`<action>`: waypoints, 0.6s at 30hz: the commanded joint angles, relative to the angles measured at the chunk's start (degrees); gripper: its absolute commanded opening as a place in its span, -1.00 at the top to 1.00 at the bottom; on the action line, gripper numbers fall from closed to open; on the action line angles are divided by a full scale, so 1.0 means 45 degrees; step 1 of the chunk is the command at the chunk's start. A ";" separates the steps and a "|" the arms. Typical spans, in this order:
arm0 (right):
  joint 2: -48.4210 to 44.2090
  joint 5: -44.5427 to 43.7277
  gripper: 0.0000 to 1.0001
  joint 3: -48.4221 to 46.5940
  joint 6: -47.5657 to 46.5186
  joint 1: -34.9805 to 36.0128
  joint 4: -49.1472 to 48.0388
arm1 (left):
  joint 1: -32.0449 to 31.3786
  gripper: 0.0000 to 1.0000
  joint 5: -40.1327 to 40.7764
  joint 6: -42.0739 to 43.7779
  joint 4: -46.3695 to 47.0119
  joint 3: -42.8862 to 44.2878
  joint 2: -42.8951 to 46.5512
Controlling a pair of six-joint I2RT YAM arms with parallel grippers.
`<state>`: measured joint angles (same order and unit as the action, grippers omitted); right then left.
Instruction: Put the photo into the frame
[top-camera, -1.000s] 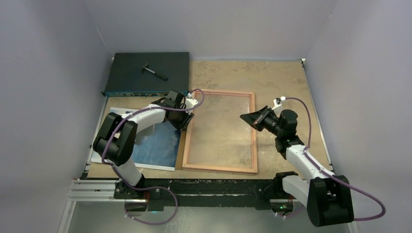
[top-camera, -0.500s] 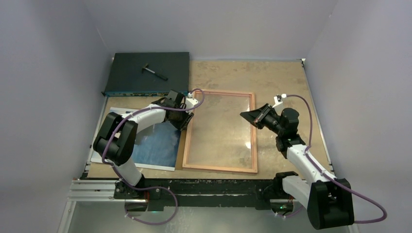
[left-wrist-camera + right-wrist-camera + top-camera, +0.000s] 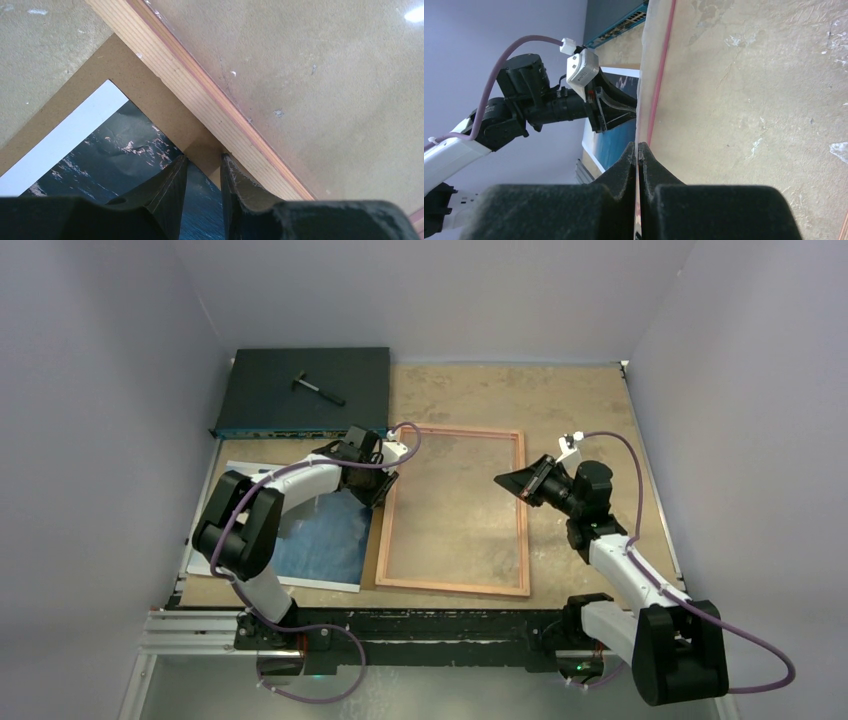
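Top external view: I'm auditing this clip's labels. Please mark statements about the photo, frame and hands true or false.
The photo lies inside the frame. False: it lies left of it, on a brown backing board.
The right hand is shut on the frame's edge. True.
A small tool lies on the dark electronics box. True.
The left hand holds the photo aloft. False: it sits beside the frame's left rail; the photo lies flat.

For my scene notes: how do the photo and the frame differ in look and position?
The photo is opaque dark blue with a white border; the frame is a pink-tan border around a clear pane. The photo lies left on a brown board, partly under the left arm; the frame lies centre, with the right tool at its right edge. Both are flat rectangles.
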<state>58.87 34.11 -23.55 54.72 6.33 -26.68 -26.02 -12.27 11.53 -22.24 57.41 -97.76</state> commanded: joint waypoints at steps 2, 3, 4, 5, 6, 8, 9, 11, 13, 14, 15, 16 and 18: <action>-0.0017 0.0306 0.91 -0.0019 -0.0158 0.0020 -0.0608 | -0.0075 0.43 -0.0122 -0.0132 -0.0112 0.0342 -0.0340; -0.0048 0.0223 0.89 0.0116 0.0041 0.0020 -0.0634 | -0.0077 0.43 -0.0124 -0.0132 -0.0131 0.0357 -0.0363; -0.0096 0.0196 0.89 0.0251 0.0230 0.0037 -0.0798 | -0.0077 0.44 -0.0119 -0.0139 -0.0116 0.0367 -0.0349; -0.0190 0.0111 0.88 0.0319 0.0348 0.0071 -0.0840 | -0.0077 0.44 -0.0124 -0.0140 -0.0116 0.0390 -0.0352; -0.0270 0.0008 0.86 0.0356 0.0388 0.0104 -0.0772 | -0.0082 0.44 -0.0124 -0.0133 -0.0134 0.0397 -0.0360; -0.0397 -0.0073 0.85 0.0337 0.0350 0.0135 -0.0701 | -0.0079 0.44 -0.0144 -0.0114 -0.0149 0.0407 -0.0375; -0.0411 -0.0064 0.86 0.0317 0.0327 0.0139 -0.0689 | -0.0080 0.45 -0.0154 -0.0113 -0.0155 0.0419 -0.0390; -0.0373 0.0049 0.89 0.0355 0.0446 0.0170 -0.0848 | -0.0090 0.45 -0.0178 -0.0131 -0.0146 0.0431 -0.0422; -0.0349 0.0210 0.94 0.0511 0.0829 0.0237 -0.1321 | -0.0077 0.46 -0.0183 -0.0139 -0.0151 0.0447 -0.0489; -0.0380 0.0247 0.97 0.0583 0.1065 0.0279 -0.1621 | -0.0077 0.46 -0.0210 -0.0128 -0.0165 0.0488 -0.0492; -0.0389 0.0235 0.98 0.0653 0.1249 0.0333 -0.1820 | -0.0077 0.47 -0.0245 -0.0122 -0.0179 0.0495 -0.0512; -0.0414 0.0233 0.99 0.0703 0.1504 0.0376 -0.2013 | -0.0077 0.47 -0.0259 -0.0138 -0.0195 0.0503 -0.0521; -0.0426 0.0233 0.99 0.0788 0.1959 0.0455 -0.2315 | -0.0078 0.47 -0.0299 -0.0141 -0.0195 0.0497 -0.0523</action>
<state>58.37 33.71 -20.88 58.96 7.22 -30.89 -26.02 -12.38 11.51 -22.33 58.57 -98.80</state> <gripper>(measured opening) 0.013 0.269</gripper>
